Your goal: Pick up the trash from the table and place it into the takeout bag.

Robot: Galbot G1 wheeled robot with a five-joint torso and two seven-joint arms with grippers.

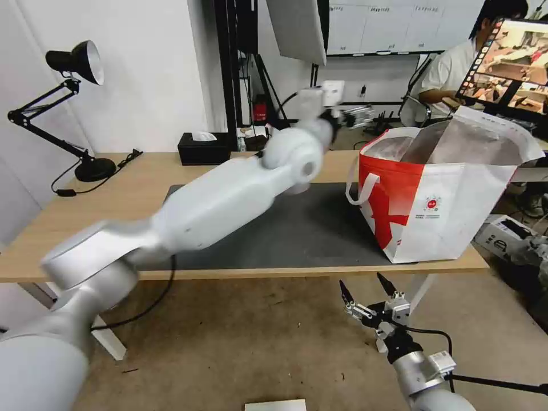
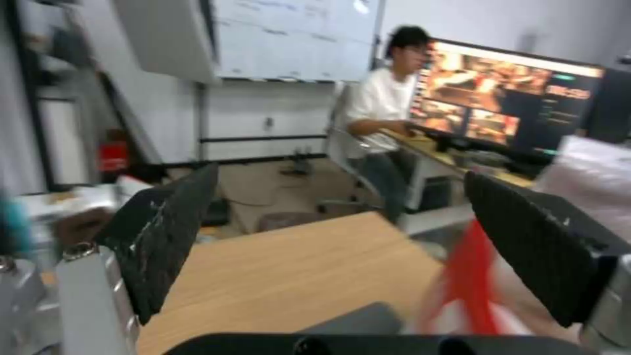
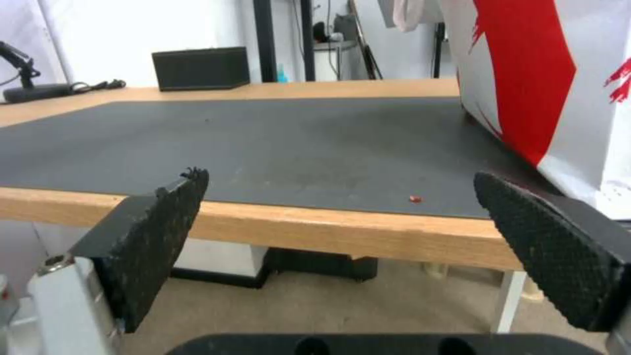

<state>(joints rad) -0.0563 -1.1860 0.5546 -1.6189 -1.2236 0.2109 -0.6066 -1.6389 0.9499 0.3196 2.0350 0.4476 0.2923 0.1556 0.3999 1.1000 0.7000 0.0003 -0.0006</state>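
At the far left of the counter point(image 1: 114, 200) stands a black desk lamp point(image 1: 77, 103), with a black tissue box point(image 1: 204, 148) near the back edge. The left arm reaches diagonally across the dark grey mat point(image 1: 297, 228), carrying the left gripper point(image 2: 342, 246) high beyond the far edge, beside the rim of the takeout bag point(image 1: 451, 211); its jaws are spread apart and hold nothing. No bowl, tray, cup or tissue lies on the mat; only a tiny red crumb point(image 3: 415, 198) sits near the front edge, so the trash is probably in the bag already, though its inside is hidden. The risk I see is the left arm catching the bag's rim or loop handle point(image 1: 359, 188) and tipping it. The right gripper point(image 1: 365, 294) waits just in front of the counter, slightly above its top, jaws released and empty.
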